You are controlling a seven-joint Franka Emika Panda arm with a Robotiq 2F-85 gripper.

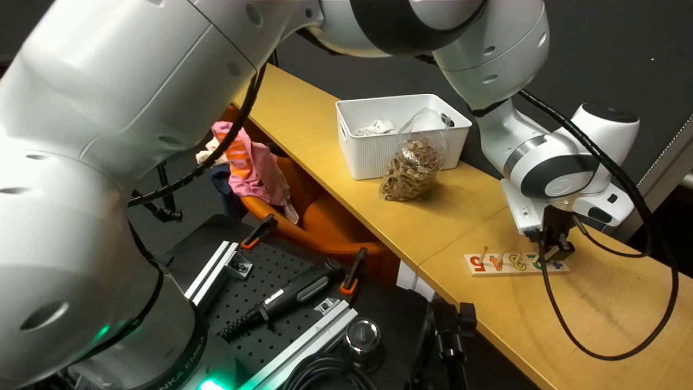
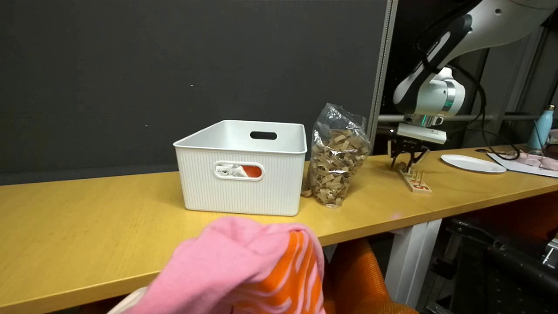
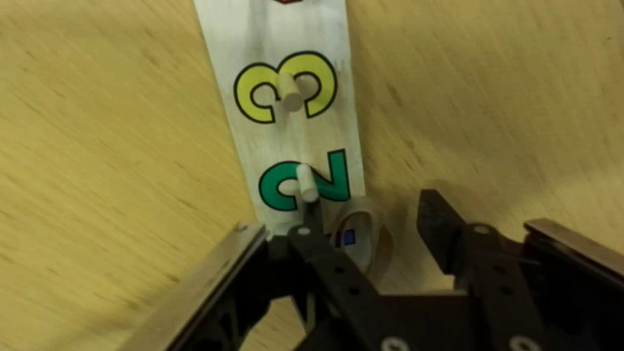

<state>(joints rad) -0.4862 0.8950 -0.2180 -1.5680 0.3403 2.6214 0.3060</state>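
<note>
My gripper (image 3: 373,219) is open over the end of a white number board (image 3: 312,134). A tan ring (image 3: 383,248) lies between its fingers, close to the left finger and apart from the right one. A bit of blue print shows through the ring; whether the ring is around a peg is hidden. Wooden pegs stand upright on the yellow 3 (image 3: 292,101) and green 2 (image 3: 308,183), with no ring on them. In both exterior views the gripper (image 1: 560,250) (image 2: 404,168) is low over the far end of the board (image 1: 517,272) (image 2: 413,182).
A white bin (image 1: 373,160) (image 2: 239,192) with cloth inside stands beside a clear bag of tan rings (image 1: 411,170) (image 2: 338,165) on the table. A white plate (image 2: 473,163) and a blue bottle (image 2: 542,126) are farther along. A black cable (image 1: 674,271) loops from the wrist.
</note>
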